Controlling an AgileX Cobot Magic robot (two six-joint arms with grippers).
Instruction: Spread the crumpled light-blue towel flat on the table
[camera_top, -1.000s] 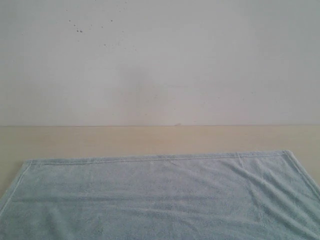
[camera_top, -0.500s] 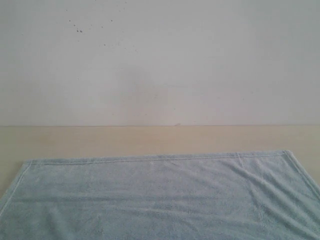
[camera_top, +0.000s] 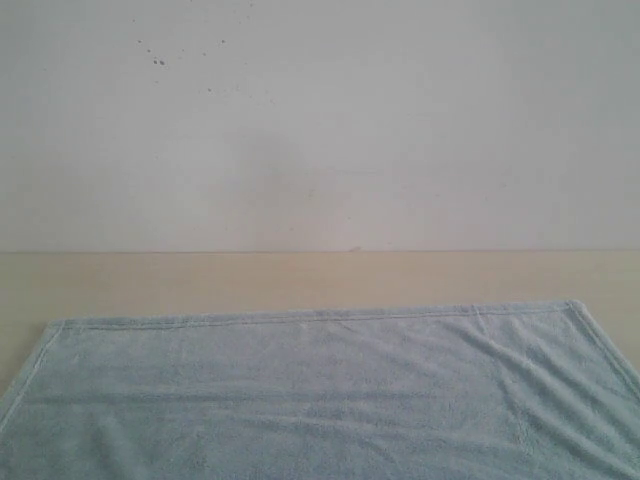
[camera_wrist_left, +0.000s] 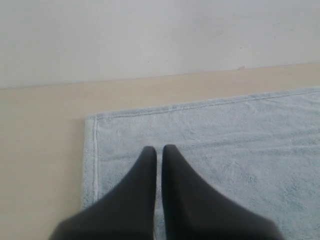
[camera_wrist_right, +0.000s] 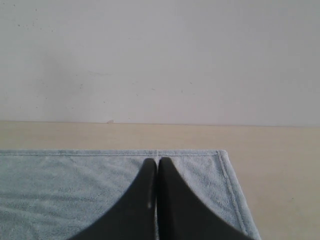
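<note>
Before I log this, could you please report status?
Left gripper and right gripper shut, empty. Towel spread flat on table, faint ripples. Nothing in the way.

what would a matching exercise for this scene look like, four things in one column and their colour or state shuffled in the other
Column one:
1. towel
2. table
3. wall
4. left gripper

Column two:
a. pale beige, smooth
b. black, fingers closed together
c. pale blue, lying spread out
d. white with a few small dark specks

Pairs: 1-c, 2-a, 3-d, 4-b
</note>
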